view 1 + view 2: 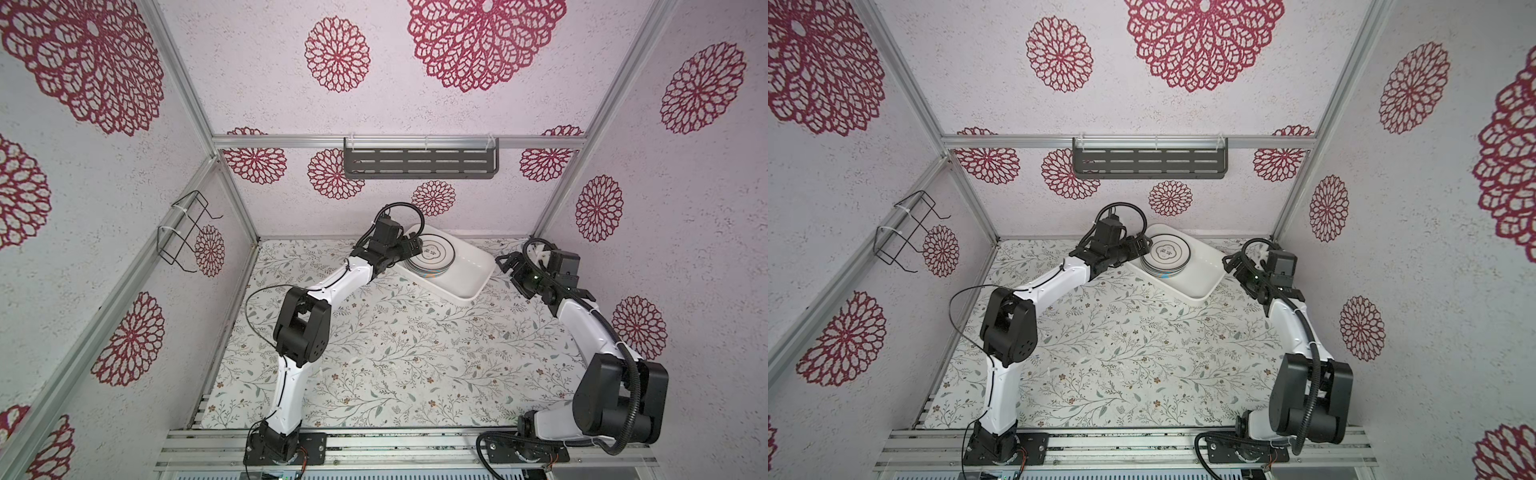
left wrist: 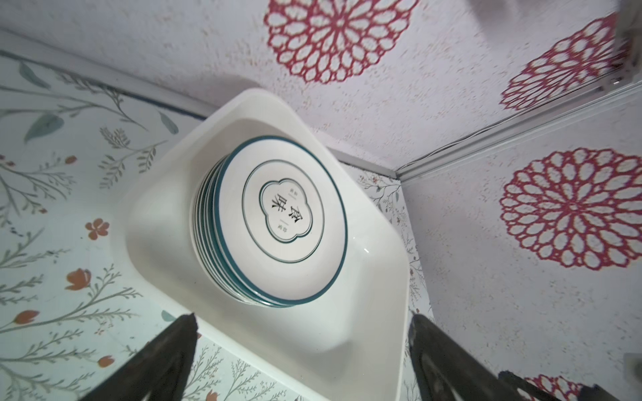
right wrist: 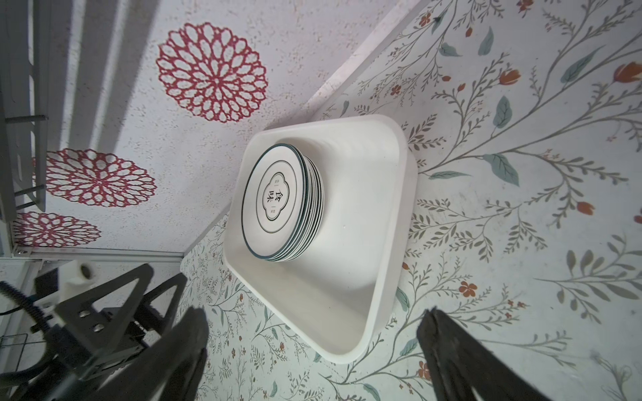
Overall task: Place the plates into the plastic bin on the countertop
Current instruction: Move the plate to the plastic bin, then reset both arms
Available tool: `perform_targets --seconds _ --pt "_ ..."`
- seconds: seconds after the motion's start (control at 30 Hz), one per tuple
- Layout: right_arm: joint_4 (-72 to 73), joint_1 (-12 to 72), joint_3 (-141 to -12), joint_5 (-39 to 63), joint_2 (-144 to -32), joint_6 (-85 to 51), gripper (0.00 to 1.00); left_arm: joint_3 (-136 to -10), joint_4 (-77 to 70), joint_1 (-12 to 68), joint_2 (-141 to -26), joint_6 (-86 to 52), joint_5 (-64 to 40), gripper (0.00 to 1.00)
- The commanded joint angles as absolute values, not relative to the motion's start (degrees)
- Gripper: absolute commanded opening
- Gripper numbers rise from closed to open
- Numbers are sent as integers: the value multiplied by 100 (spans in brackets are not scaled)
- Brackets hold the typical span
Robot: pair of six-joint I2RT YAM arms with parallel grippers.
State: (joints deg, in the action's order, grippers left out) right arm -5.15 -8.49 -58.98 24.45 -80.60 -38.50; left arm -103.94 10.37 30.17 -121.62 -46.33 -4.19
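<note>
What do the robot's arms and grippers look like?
Both arms have white links and chunky black joints on black bases. The left arm carries a thin black wire; the right arm a thick ribbed black hose. The left gripper and right gripper each end in two black tapered fingers.

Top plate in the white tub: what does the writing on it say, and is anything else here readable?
"食味": in the clover emblem at the centre of the top plate.
Tiny marks on either side of it: too small to read.
Elsewhere: no text seen.
</note>
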Motion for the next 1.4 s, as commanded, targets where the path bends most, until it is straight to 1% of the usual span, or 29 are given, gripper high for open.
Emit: perform_targets --seconds 0.0,0.17,0.27,0.4,0.5,0.63,0.8,0.9,1.0,1.13,1.27,1.37 --pt "-528 -878 -5827 2223 -7647 -3736 99 -9952 601 2932 -11575 -4328 29 97" --pt "-735 -876 -5545 1929 -7262 -3612 99 -9202 544 2799 -10746 -4154 487 97" --pt "-1027 -880 -5357 1648 -6961 -3449 99 -8765 552 2604 -10320 -4179 591 97" --pt "-1317 -883 -5021 1202 -6447 -3325 99 -8118 624 2449 -9623 -3933 1019 97" --pt "-1428 -885 -4682 661 -6028 -3378 99 -7582 683 2329 -9050 -3887 1369 97" --pt "-1457 -885 -4245 -129 -5445 -3428 99 -6636 387 2053 -8209 -3949 1762 97" --pt "-1629 -883 -3771 -1023 -4943 -3438 99 -5483 143 1784 -7046 -3489 2530 97" --pt "-1774 -884 -3480 -1316 -4720 -3441 99 -5015 525 1597 -6387 -3230 2940 97" --pt "-1826 -895 -3168 -1508 -4479 -3422 99 -4386 583 1484 -5664 -2957 3289 97" --pt "-1746 -881 -2808 -1718 -4159 -3377 99 -3331 135 1337 -4751 -2663 3566 97" --pt "-1541 -886 -2506 -2023 -3983 -3116 99 -2316 -399 1320 -3949 -2515 4159 97" --pt "-1390 -887 -2368 -2236 -3953 -2890 99 -1734 -924 1309 -3553 -2267 4683 97"
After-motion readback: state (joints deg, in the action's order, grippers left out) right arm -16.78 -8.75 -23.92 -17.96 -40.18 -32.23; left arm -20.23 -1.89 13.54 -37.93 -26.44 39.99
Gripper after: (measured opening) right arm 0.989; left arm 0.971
